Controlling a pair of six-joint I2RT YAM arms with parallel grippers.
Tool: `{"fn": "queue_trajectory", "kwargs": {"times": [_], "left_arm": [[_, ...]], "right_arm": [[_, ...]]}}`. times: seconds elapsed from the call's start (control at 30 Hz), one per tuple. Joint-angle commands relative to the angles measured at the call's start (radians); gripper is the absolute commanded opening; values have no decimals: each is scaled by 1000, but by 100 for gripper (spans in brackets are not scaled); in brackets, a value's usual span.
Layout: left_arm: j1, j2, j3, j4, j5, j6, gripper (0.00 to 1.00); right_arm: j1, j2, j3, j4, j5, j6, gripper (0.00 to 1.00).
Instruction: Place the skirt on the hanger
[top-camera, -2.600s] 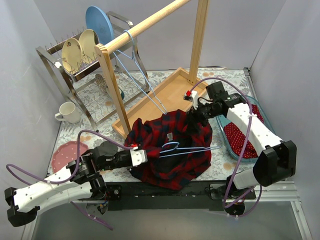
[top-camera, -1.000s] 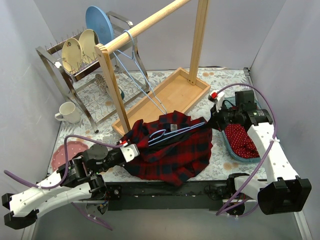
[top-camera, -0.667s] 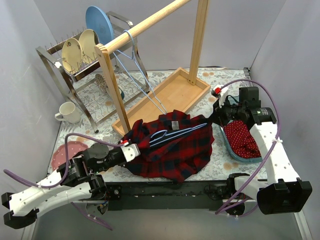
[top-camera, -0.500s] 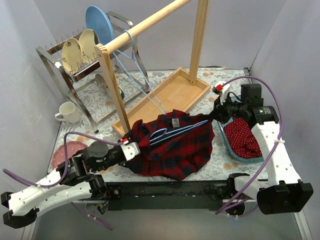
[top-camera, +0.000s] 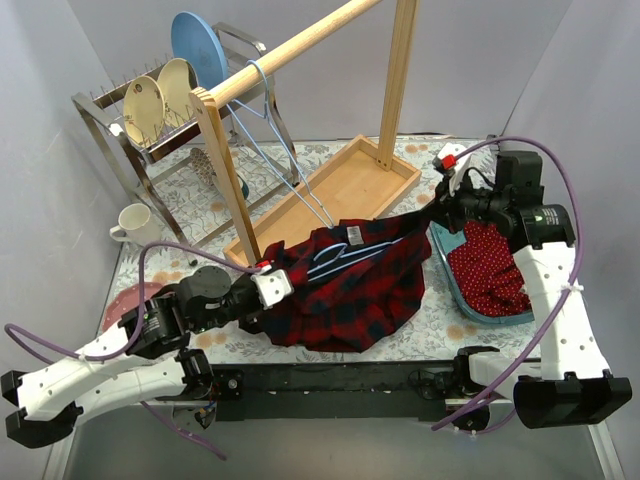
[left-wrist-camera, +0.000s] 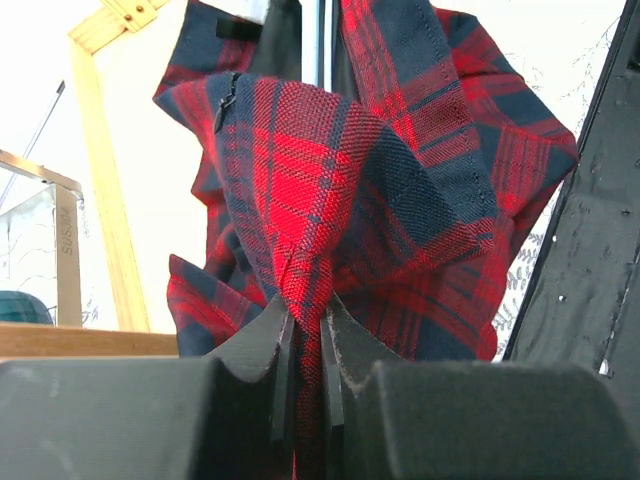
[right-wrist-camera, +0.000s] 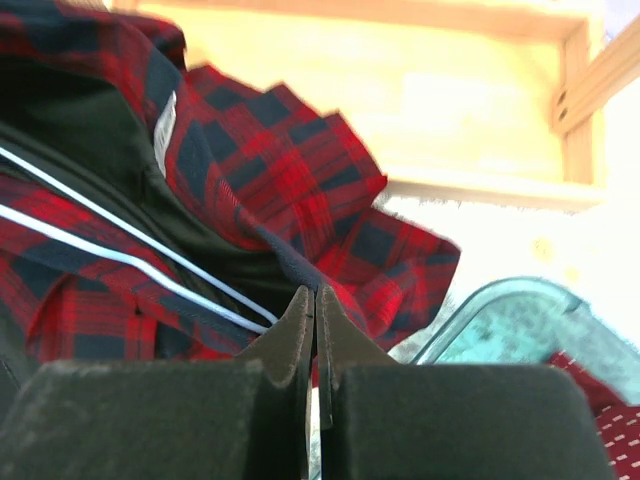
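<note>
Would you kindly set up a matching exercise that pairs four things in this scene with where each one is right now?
Things
1. plaid skirt
2. white mug
3. red dotted cloth
4. blue plate

Places
A. standing upright in the dish rack
B. lying inside the teal bin
C. on the table, beside the rack
D. pinched between the left gripper and the right gripper

Pairs: 1-D, 2-C, 3-B, 4-A
</note>
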Motion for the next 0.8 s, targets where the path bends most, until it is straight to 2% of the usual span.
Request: {"fn": "queue_trajectory", "kwargs": {"times": [0.0, 0.13, 0.23, 0.47, 0.63, 0.77], "left_arm": [[2, 68, 68, -20, -22, -11, 0], [2, 141, 150, -35, -31, -18, 0], [2, 160, 172, -18, -46, -44, 0], [2, 74, 122, 98, -100, -172, 0], [2, 74, 80, 131, -129, -230, 0], [2, 134, 71, 138, -140, -264, 0]], "right_arm": [[-9, 11, 236, 34, -59, 0, 1], [-8, 80, 460, -38, -78, 3, 1], [-8, 110, 535, -79, -137, 14, 1], [-8, -33, 370, -91, -326, -49, 1], [-6, -99, 305, -188, -340, -153, 1], [-6, -177, 219, -187, -282, -175, 1]]}}
